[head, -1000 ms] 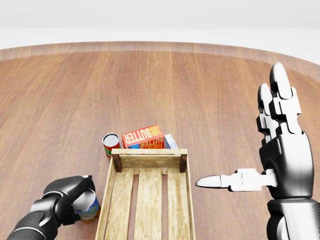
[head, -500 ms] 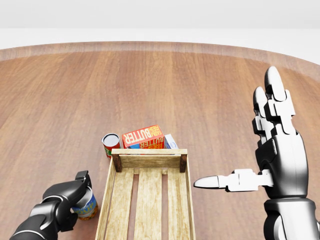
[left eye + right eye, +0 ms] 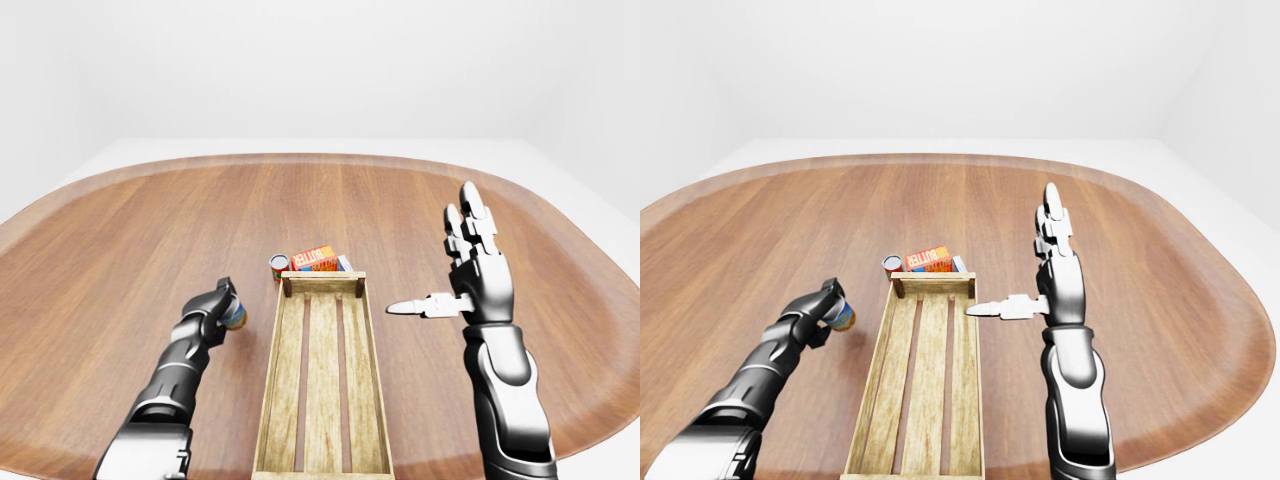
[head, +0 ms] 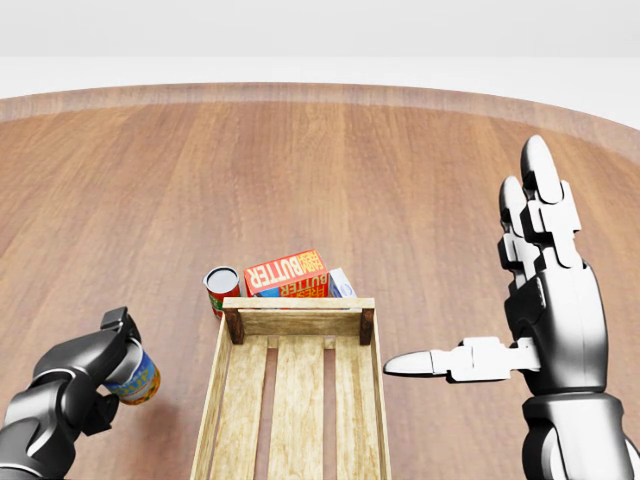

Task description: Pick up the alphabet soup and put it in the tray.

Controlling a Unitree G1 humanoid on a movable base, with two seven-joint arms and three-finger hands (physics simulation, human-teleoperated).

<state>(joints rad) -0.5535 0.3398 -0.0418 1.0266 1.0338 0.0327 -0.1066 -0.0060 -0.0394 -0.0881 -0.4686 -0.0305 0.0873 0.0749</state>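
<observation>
Head view: the left hand (image 4: 85, 375) is closed around the alphabet soup (image 4: 134, 379), holding it tilted at 9 o'clock of the tray (image 4: 297, 400), beside its left wall. The right hand (image 4: 545, 320) is spread, fingers up, thumb pointing toward the tray from 3 o'clock. At the tray's 12 o'clock end stand a red can (image 4: 221, 288) and a butter box (image 4: 287, 274), on the wooden table (image 4: 300, 170).

Left hand (image 4: 85, 372) fingers curled shut; right hand (image 4: 548, 300) fingers spread
</observation>
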